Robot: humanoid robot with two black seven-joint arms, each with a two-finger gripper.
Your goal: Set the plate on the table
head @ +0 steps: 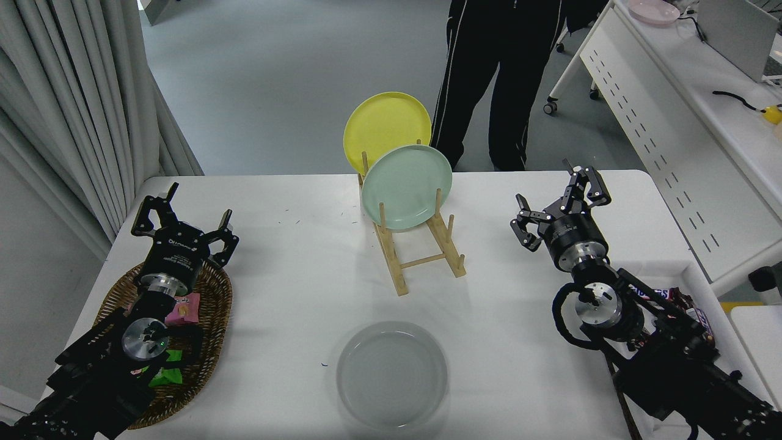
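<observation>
Grey plate (391, 374) flat, rim up, on white table (293, 293)

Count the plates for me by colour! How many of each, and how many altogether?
Light grey: 1, the grey plate lying flat on the table
Mint green: 1, the green plate standing in the wooden rack
Yellow: 1, the yellow plate standing behind it
Pink: 1, the pink plate on the far desk
Total: 4 plates

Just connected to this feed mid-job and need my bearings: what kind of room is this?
Probably a lab or office test space, not a kitchen: a white table on grey floor, a perforated-panel desk on wheels, and a curtain along the left side.
</observation>
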